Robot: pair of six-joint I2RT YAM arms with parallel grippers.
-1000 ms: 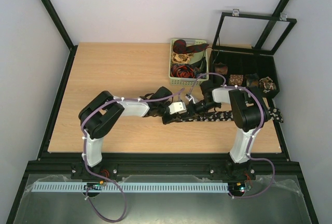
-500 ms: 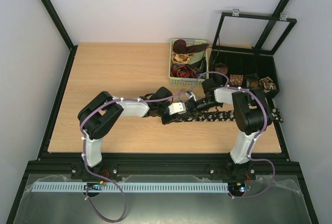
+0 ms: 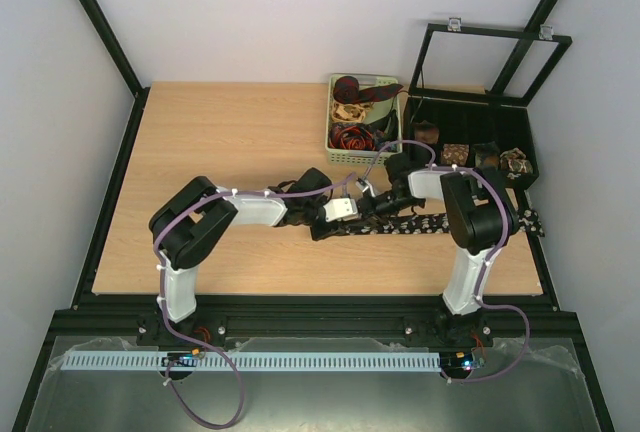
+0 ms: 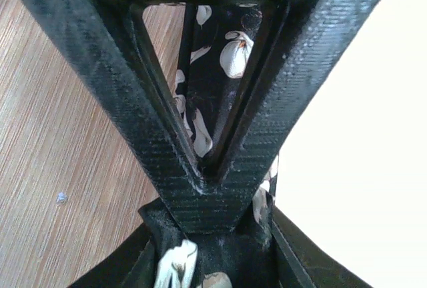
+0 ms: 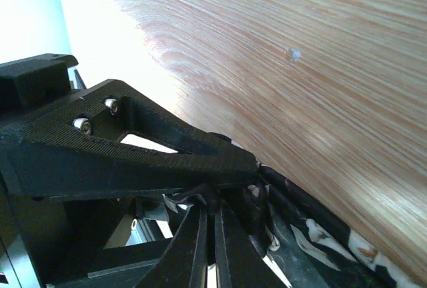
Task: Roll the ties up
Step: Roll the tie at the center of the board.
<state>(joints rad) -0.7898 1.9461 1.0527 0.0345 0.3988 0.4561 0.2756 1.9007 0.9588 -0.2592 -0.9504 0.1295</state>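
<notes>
Two arms, the left arm (image 3: 200, 222) and the right arm (image 3: 470, 214); one table (image 3: 220, 132); one black tie (image 3: 425, 224) with white marks; one green basket (image 3: 331, 124) of roughly three bundled ties (image 3: 352, 137), exact number unclear; one open black case (image 3: 470, 117); four coiled ties (image 3: 455, 153) in its compartments.
</notes>
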